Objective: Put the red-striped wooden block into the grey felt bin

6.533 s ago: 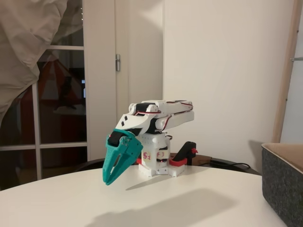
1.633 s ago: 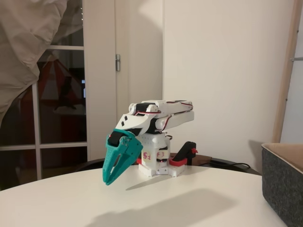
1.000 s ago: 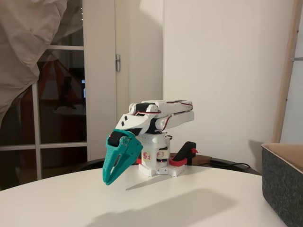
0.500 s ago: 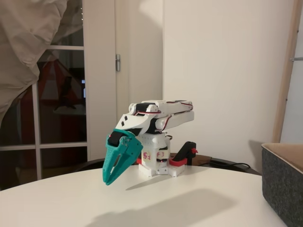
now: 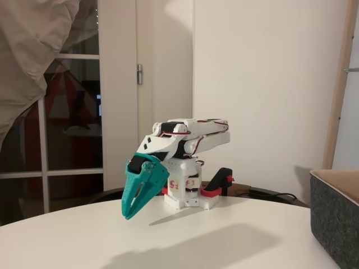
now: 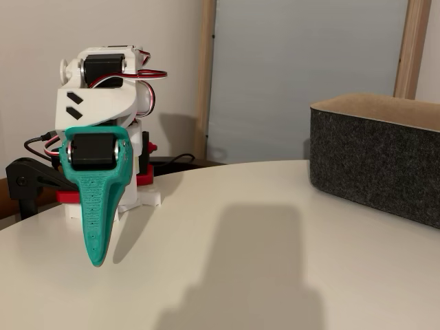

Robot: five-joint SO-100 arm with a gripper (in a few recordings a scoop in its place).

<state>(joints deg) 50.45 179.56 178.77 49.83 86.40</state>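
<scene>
Teal claw (image 5: 128, 216) folded down, tips together and empty, just above white counter (image 5: 185, 241), grey felt bin (image 6: 385, 161) upright, well right of the claw, open top upward

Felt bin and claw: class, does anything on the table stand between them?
Nothing visible does. In both fixed views the white table lies bare between the teal claw, folded down near the arm's base, and the grey bin at the right. No block can be seen in either view.
</scene>
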